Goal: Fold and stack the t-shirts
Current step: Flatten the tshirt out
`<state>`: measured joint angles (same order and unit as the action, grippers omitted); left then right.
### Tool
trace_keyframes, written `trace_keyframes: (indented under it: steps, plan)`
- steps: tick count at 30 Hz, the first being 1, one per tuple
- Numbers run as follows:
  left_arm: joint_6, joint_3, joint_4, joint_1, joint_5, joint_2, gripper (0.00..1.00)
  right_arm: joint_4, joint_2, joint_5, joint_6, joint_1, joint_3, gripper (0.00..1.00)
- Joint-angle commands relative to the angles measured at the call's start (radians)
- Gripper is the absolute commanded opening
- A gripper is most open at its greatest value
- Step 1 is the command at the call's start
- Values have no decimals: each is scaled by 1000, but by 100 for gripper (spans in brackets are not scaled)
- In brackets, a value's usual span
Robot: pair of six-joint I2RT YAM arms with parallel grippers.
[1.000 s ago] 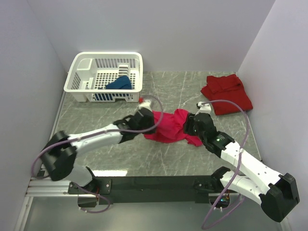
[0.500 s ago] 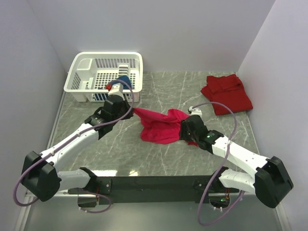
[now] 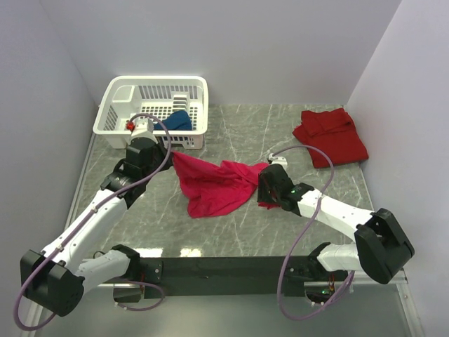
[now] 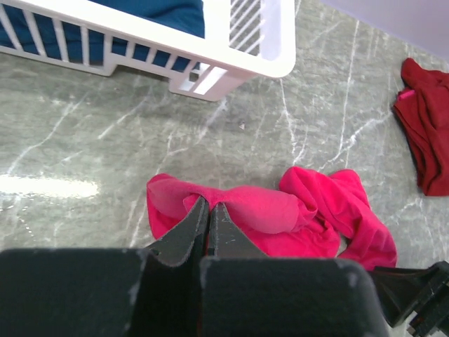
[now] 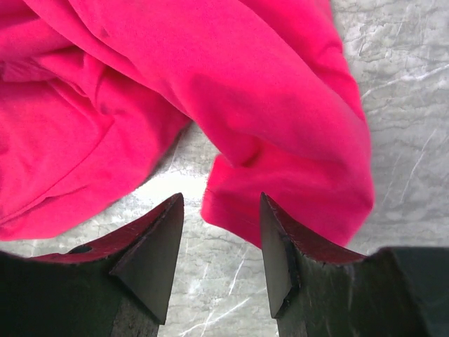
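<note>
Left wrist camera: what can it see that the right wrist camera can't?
Only the left wrist view shows the white basket holding the blue shirt, the dark red shirt, and the left gripper pinched shut on the pink shirt. Only the right wrist view shows both fingers of the right gripper, open, close to the cloth's edge. Both show the pink shirt on the grey table.

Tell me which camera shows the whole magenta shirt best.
The top external view: the magenta t-shirt shows almost whole. The left wrist view shows most of it, bunched, its near edge pinched in the left end effector. The right wrist view shows only a close-up patch beyond the open right end effector.
</note>
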<state>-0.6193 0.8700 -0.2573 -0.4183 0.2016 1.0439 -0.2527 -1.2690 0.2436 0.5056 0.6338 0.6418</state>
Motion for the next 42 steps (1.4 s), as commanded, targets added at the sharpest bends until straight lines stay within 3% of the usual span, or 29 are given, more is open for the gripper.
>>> trace_keyframes:
  steps: [1,8,14,15,17,19,32,42]
  plan:
    - [26,-2,1,15,27,-24,0,0,17,33,17,12,9,54]
    - [26,-2,15,35,-8,-19,0,38,-30,0,14,15,7,54]
    - [27,0,9,44,4,-28,0,-16,-176,59,27,27,79,51]
    - [27,1,7,47,5,-33,0,-22,-190,63,30,32,84,48]
    - [27,17,-2,62,4,-41,0,-25,-194,66,25,37,91,27]
    - [29,38,-8,75,-8,-54,0,-48,-181,88,13,35,108,0]
    - [78,265,-152,213,65,-197,0,-250,245,241,-142,-89,372,0]
    - [113,347,-215,219,165,-298,1,-320,422,321,-203,-161,495,0]
